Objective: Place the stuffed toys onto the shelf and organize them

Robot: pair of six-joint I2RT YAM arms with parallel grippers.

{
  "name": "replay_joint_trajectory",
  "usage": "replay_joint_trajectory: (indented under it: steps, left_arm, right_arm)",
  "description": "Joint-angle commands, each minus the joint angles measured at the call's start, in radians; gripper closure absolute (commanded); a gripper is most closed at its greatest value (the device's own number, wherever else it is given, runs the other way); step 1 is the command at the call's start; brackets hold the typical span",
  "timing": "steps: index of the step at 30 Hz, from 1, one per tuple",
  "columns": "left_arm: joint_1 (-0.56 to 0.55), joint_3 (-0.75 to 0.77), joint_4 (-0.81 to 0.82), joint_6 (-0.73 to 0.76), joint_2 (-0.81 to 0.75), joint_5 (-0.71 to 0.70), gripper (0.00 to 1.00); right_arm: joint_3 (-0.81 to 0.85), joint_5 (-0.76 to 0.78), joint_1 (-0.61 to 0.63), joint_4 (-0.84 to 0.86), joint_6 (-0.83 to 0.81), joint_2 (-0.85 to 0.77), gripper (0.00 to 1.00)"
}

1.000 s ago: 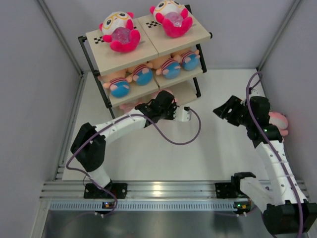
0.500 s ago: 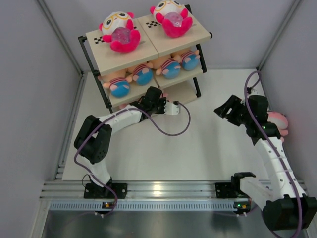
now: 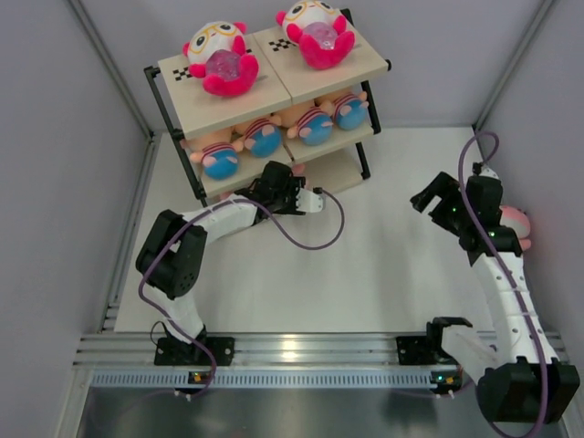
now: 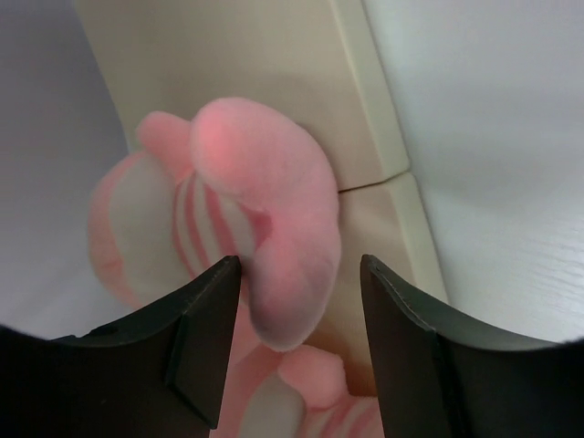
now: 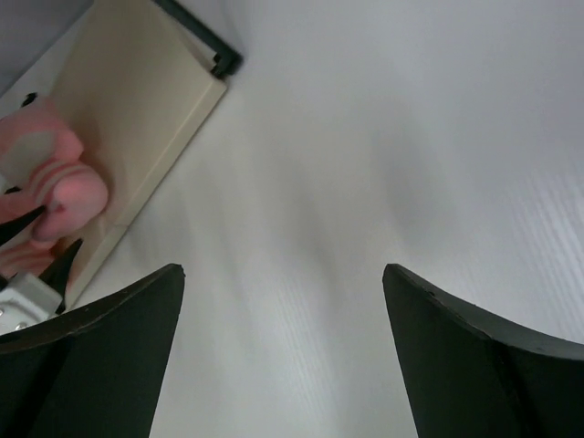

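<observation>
Just changed: the left gripper has spread its fingers; a second ago they were clamped, and now they stand apart on either side of the pale pink toy, with a sliver of gap beside the right-hand finger
Reach: the left arm has pushed further in toward the shelf, its wrist now in front of the middle board near the centre of the overhead view
Other side: the right gripper is spread wide with nothing in it, wider than a second ago, hanging over bare table at the right of the overhead view
What it means: the toy looks released onto the bottom board (a judgement, since the contact underneath is hidden), so this placement seems all but done and the arm need only back out
Top tier: two hot-pink toys side by side, upper middle of the overhead view
Middle tier: four peach toys in a row, blue bottoms facing out
Bottom tier: the pale pink toy near its front edge; a second pink toy is beside it, and the board's right part is bare
Off the shelf: a stray pink toy at the far right edge of the overhead view, half hidden behind the right arm, likely next
</observation>
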Motion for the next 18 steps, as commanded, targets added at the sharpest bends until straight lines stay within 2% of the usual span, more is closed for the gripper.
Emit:
replay_joint_trajectory:
  steps: [1, 4, 5, 7, 11, 18]
  left_arm:
    - [-0.008, -0.026, -0.025, 0.003, -0.076, 0.053, 0.39]
    - [-0.035, -0.006, -0.145, -0.014, -0.111, 0.091, 0.38]
    - [-0.051, 0.000, -0.235, -0.016, -0.122, 0.110, 0.38]
    - [-0.072, -0.002, -0.303, -0.042, -0.156, 0.139, 0.38]
    - [-0.172, -0.009, -0.419, -0.105, -0.219, 0.118, 0.37]
    - [-0.250, -0.006, -0.543, -0.221, -0.312, 0.141, 0.37]
  right_arm:
    - [0.012, 0.191, -0.038, -0.040, -0.041, -0.011, 0.08]
    - [0.037, 0.415, -0.106, -0.061, -0.098, -0.011, 0.04]
    - [0.040, 0.466, -0.142, -0.057, -0.114, -0.005, 0.03]
    - [0.041, 0.537, -0.182, -0.026, -0.164, 0.011, 0.01]
    - [0.092, 0.464, -0.378, 0.000, -0.166, 0.136, 0.01]
    - [0.170, 0.469, -0.518, 0.149, -0.213, 0.386, 0.01]
